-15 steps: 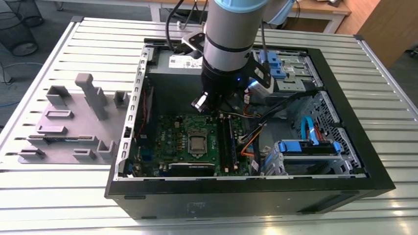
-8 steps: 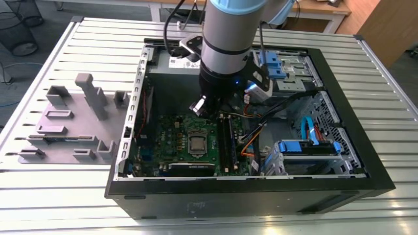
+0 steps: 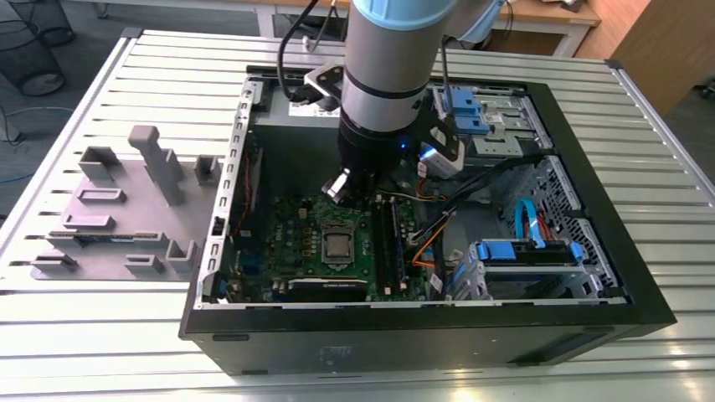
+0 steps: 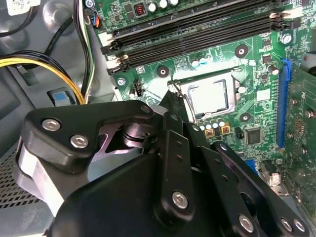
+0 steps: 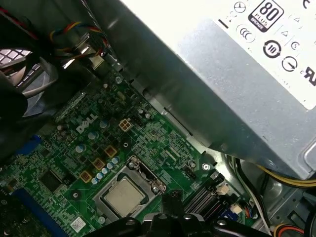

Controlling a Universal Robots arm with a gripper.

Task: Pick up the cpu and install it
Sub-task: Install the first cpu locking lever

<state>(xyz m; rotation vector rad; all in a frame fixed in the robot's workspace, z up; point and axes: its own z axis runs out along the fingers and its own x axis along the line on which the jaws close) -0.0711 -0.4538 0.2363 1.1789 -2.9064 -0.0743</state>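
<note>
Inside the open computer case (image 3: 537, 92) lying on the slatted bench (image 3: 167, 75), the cpu (image 3: 336, 245) sits seated in its socket on the green motherboard (image 3: 293, 219), the silver socket frame (image 5: 148, 178) around it; in both wrist views its shiny metal top faces up (image 4: 210, 97) (image 5: 122, 193). The arm reaches down into the case, its pincer (image 3: 342, 186) above the board and just beside the socket, apart from the chip — the pincer is pressed together, with nothing in it. Memory slots (image 4: 197, 29) run alongside the socket. Grey fixture blocks (image 3: 123, 209) stand on the bench outside the case, toward one side edge.
</note>
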